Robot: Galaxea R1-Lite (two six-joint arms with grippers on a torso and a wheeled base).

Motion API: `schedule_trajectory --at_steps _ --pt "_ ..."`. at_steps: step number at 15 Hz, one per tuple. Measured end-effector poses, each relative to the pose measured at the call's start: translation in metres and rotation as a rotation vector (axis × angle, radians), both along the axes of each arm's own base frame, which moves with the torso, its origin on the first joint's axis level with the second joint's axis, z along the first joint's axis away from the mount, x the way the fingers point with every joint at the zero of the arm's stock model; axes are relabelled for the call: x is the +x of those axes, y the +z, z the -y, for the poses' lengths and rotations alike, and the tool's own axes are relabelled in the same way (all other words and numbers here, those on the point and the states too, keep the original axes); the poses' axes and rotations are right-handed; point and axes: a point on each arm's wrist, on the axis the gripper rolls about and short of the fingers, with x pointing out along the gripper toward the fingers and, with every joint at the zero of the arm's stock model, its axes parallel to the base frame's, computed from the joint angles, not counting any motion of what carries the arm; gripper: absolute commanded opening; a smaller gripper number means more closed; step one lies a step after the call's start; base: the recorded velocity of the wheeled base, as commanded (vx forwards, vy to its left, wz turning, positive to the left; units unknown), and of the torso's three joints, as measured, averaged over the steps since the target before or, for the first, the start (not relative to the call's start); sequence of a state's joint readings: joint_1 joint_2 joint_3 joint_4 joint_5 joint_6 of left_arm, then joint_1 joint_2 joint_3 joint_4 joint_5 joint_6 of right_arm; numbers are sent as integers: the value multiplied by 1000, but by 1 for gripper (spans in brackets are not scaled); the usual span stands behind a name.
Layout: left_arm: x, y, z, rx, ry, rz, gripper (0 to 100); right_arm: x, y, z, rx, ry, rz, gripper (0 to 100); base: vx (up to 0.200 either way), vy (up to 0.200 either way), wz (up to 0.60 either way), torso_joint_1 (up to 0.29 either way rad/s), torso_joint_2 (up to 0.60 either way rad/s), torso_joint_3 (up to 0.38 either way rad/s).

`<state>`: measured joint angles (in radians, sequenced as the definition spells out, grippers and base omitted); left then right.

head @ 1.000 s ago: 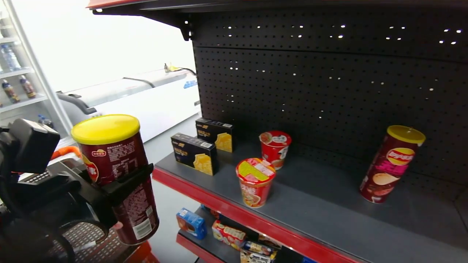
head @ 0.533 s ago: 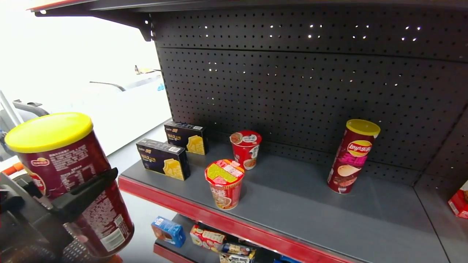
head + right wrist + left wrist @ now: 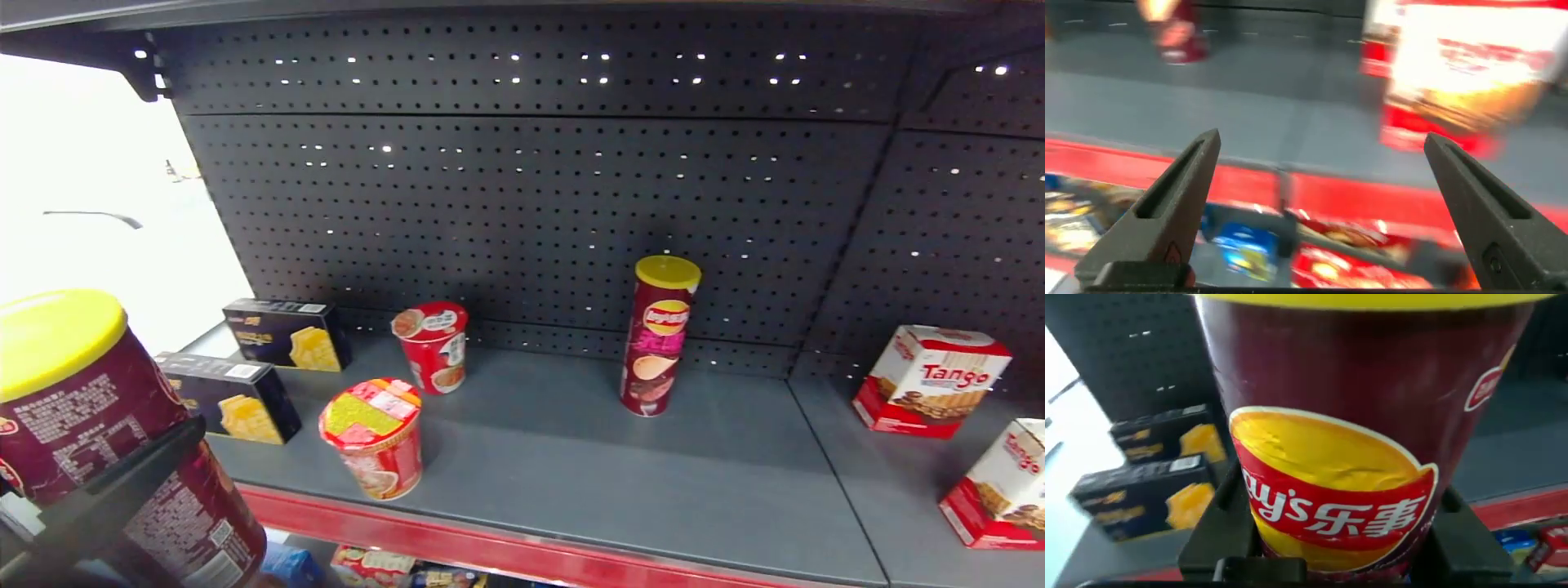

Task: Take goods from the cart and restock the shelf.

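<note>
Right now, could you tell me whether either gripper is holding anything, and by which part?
The left gripper holds the yellow-lidded crisp can around the middle of its body. The right gripper is open and empty.

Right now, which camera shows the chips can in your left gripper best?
The head view: the held chips can shows lid and side, the left gripper clamped across it. The left wrist view crops it to its label; the right wrist view faces the shelf.
</note>
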<state>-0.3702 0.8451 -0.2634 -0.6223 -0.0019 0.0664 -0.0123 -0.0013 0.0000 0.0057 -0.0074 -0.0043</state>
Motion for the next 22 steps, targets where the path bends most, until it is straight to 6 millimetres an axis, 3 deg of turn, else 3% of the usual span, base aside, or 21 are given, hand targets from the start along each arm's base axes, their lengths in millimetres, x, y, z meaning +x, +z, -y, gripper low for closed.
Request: schedule_trajectory --at_steps 7,13,19,22 --pt "-2 -3 -1 1 4 -3 0 0 0 0 0 0 0 100 0 0 0 0 0 0" --pt "-4 2 -5 -2 154 7 0 0 0 0 -11 15 -1 100 0 0 0 0 0 0" --pt "-26 -4 -20 118 288 -88 0 0 1 -1 -62 84 4 100 0 0 0 0 0 0" --pt "-40 9 -25 75 305 -51 0 0 1 -2 -63 95 7 100 0 0 0 0 0 0"
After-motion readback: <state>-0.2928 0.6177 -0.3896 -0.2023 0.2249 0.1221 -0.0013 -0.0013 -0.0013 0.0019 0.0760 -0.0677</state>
